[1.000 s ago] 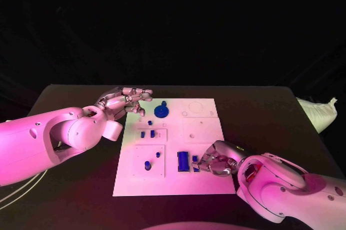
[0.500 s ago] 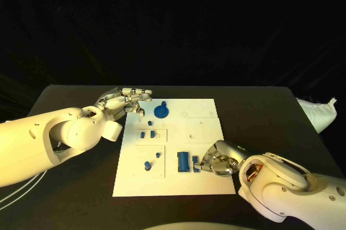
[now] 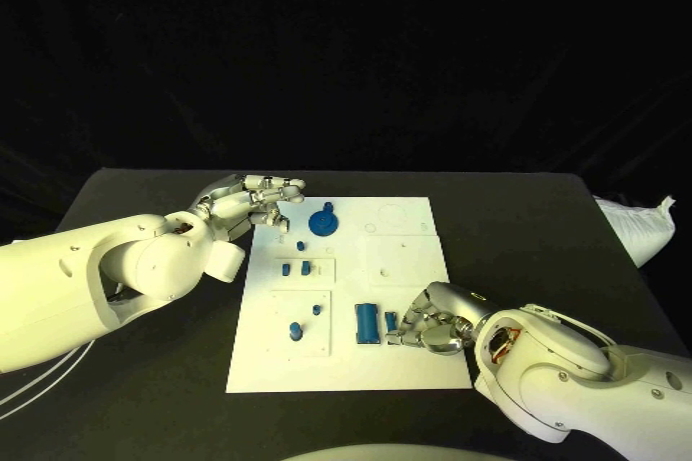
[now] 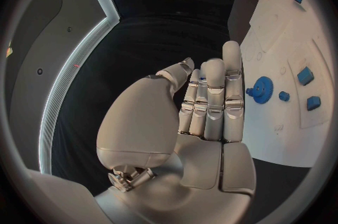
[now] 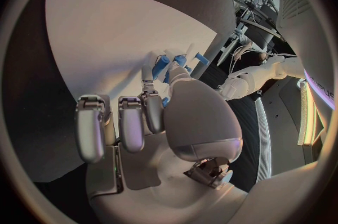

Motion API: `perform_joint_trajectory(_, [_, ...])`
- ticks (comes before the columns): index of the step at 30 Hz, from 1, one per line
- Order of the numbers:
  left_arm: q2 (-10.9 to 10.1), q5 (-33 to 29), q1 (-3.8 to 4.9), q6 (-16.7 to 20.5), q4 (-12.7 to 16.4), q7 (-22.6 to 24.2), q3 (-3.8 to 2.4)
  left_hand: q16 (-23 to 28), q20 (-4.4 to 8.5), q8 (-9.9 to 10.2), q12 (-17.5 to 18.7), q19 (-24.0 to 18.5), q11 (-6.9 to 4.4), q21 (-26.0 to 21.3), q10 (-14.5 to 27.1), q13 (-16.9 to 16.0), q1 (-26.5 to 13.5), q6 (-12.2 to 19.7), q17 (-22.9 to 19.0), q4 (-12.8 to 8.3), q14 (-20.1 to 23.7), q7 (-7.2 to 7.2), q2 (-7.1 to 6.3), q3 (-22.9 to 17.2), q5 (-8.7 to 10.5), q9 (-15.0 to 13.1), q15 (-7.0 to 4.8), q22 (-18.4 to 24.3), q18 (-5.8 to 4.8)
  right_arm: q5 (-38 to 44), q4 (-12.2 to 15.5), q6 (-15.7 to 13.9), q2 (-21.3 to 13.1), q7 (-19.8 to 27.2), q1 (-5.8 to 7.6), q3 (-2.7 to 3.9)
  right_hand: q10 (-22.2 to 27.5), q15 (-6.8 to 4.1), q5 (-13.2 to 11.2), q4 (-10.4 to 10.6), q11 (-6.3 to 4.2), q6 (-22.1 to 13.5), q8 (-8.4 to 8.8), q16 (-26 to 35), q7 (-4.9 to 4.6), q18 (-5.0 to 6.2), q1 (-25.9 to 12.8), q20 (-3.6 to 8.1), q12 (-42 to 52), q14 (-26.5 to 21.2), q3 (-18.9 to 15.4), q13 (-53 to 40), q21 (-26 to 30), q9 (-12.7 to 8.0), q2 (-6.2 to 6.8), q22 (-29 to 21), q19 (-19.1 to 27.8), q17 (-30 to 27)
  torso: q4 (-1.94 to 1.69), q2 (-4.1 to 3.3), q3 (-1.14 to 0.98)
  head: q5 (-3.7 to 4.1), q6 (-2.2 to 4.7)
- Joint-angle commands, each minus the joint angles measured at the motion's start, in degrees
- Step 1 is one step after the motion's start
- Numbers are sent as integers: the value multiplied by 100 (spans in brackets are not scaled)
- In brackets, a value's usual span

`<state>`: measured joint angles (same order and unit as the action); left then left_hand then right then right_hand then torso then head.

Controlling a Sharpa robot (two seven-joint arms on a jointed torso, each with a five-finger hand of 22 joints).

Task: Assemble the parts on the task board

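Barely any motion since a second ago: my right hand (image 3: pixel 433 324) has edged slightly nearer me, fingers curled at a small blue piece (image 3: pixel 391 325) beside the upright blue bar (image 3: pixel 366 322); whether it's gripped, I can't tell. Left hand (image 3: pixel 248 202) hovers at the smooth white task board (image 3: pixel 404 366) corner, fingers straight, holding nothing, beside the toothed blue gear (image 3: pixel 323 221).

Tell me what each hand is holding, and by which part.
Left hand holds nothing. Right hand fingers touch a small blue part; a firm hold cannot be told.
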<state>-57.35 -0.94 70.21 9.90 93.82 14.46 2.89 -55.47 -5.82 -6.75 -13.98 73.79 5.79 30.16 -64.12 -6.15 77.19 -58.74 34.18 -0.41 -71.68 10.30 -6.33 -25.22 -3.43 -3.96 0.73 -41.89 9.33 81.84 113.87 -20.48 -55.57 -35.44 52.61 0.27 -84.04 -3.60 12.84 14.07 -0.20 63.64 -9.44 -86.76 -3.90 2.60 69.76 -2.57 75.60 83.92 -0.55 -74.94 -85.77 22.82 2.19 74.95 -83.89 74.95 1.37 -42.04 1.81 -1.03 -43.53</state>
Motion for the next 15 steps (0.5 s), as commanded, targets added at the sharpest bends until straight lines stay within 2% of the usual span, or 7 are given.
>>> perform_joint_trajectory(1, [3,15,2,-99,7,36,-3,-34,-38,-18,-21,2,-4,-20,41,-9,11,49,-7,-3,56,-4,65,19,15,-1,-2,7,105,91,-23,149,22,35,-3,0,-96,-39,-35,-9,-9,38,-11,-14,-19,-80,68,24,22,512,-23,-754,-4,9,-22,794,-192,1056,8,3,-3,-10,1])
perform_joint_trajectory(11, [-2,17,2,-96,14,36,-3,-34,-38,-18,-21,2,-4,-20,41,-9,11,49,-7,-3,56,-4,65,19,15,-1,-2,7,105,131,-209,220,109,9,-3,-1,-96,-49,-95,-130,-23,58,-22,-16,-3,-80,313,29,20,513,-20,-756,-5,24,-139,799,-194,1060,-3,-5,-5,-22,-9])
perform_joint_trajectory(13, [-4,19,2,-94,16,36,-3,-34,-38,-18,-21,2,-4,-20,41,-9,11,49,-7,-3,56,-4,65,19,15,-1,-2,7,105,145,-262,235,133,7,-3,-1,-96,-55,-204,-190,-28,63,-27,-16,2,-80,419,33,20,513,-16,-757,-5,30,-172,800,-194,1061,1,-6,-6,-36,-23])
perform_joint_trajectory(15, [-6,20,2,-93,16,35,-3,-34,-38,-18,-21,2,-4,-20,41,-9,11,49,-7,-3,56,-4,65,19,15,-1,-2,7,105,153,-297,239,153,8,-4,-1,-94,-58,-475,-259,-31,65,-29,-16,5,-82,538,38,11,513,-1,-754,-7,36,-215,805,-197,1061,0,-5,-8,-40,-25])
